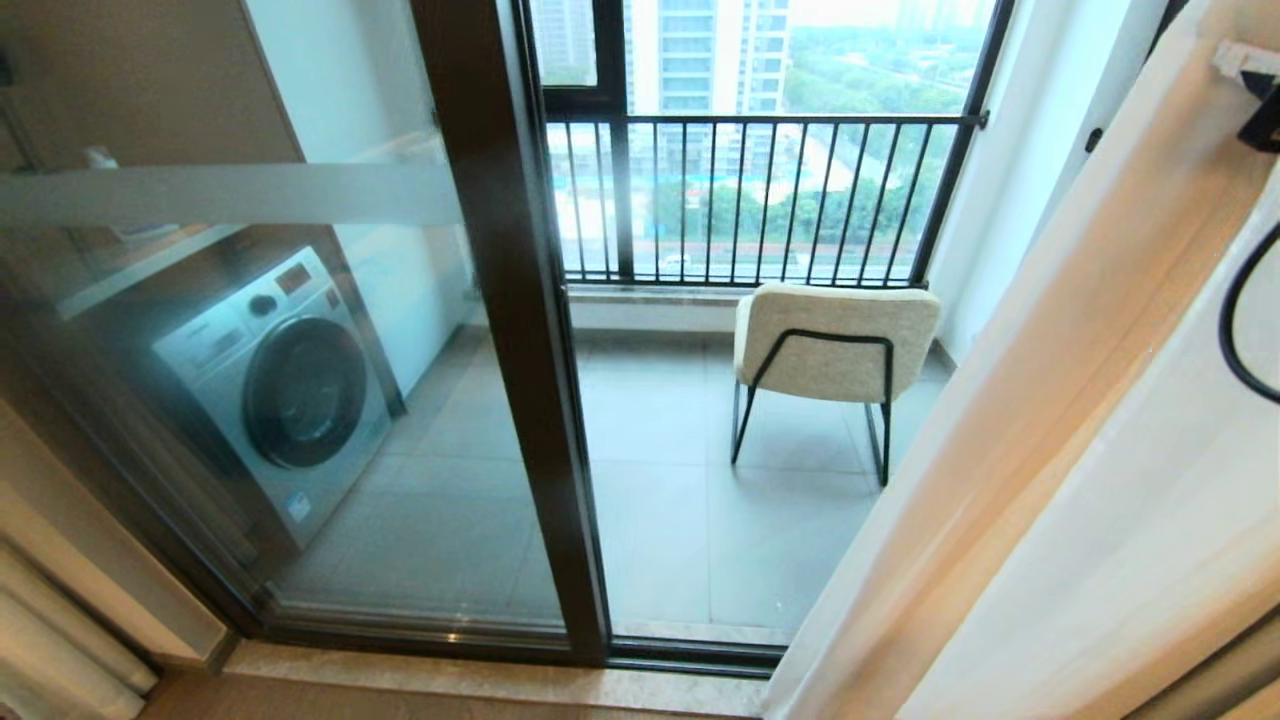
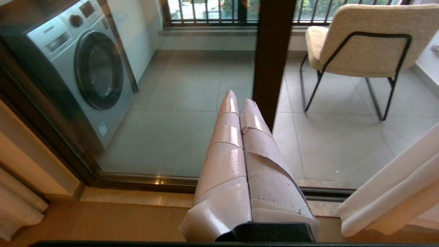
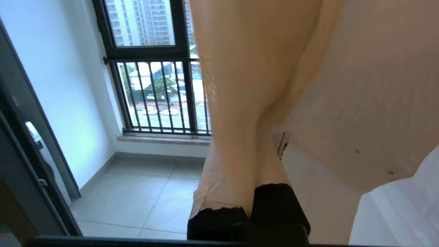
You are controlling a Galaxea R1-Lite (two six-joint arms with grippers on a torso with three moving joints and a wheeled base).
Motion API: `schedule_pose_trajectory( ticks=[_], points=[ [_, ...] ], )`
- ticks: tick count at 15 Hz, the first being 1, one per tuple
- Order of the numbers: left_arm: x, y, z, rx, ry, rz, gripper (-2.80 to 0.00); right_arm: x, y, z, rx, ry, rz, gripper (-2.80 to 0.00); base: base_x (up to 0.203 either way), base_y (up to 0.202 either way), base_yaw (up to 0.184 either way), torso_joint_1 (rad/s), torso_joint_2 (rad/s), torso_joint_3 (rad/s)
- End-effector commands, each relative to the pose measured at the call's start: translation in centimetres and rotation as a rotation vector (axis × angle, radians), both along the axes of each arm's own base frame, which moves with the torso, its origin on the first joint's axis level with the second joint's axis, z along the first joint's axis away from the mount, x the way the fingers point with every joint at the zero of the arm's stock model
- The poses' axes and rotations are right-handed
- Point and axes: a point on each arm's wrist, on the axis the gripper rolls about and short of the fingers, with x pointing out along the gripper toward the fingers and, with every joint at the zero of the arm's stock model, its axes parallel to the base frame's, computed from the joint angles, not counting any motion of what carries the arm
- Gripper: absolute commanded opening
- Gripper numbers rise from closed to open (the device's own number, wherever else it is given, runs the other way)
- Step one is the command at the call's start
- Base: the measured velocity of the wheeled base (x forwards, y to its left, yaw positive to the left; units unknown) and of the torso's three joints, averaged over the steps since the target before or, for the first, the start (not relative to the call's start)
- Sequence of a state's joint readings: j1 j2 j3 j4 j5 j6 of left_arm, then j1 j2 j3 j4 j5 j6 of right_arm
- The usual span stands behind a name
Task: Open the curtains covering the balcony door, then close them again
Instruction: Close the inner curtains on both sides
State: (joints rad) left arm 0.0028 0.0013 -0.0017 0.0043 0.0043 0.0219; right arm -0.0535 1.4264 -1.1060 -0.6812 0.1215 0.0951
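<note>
The curtains (image 1: 1050, 480) hang bunched beside the balcony door (image 1: 500, 330), pinched in the closed right tool (image 3: 247, 171).

The curtains (image 1: 1050, 480) are soft matt cloth. The balcony door (image 1: 520, 330) is glossy glass in smooth dark metal. The chair (image 1: 835, 345) has nubbly fabric on thin black metal. The left pincer (image 2: 240, 101) wears wrinkled, slightly shiny tape.

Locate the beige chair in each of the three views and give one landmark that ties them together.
Head view: chair right of centre on the balcony tiles, before the railing.
Left wrist view: chair in the upper right corner.
Right wrist view: not in it.
Shared landmark: the black-barred railing, in all three.
</note>
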Motion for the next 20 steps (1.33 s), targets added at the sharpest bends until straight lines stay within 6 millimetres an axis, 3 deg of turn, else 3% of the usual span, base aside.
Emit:
schedule_pose_trajectory(
  ticks=[1, 20],
  points=[
    [0.0, 0.0, -0.01, 0.0, 0.001, 0.001, -2.8, -0.02, 0.0, 0.13, 0.001, -0.019, 0.002, -2.8, 0.0, 0.187, 0.002, 0.006, 0.01, 0.002],
    [0.0, 0.0, -0.01, 0.005, 0.001, 0.001, -2.8, -0.23, 0.01, 0.25, 0.001, -0.026, 0.002, -2.8, 0.0, 0.184, 0.002, 0.002, 0.0, 0.002]
  ],
)
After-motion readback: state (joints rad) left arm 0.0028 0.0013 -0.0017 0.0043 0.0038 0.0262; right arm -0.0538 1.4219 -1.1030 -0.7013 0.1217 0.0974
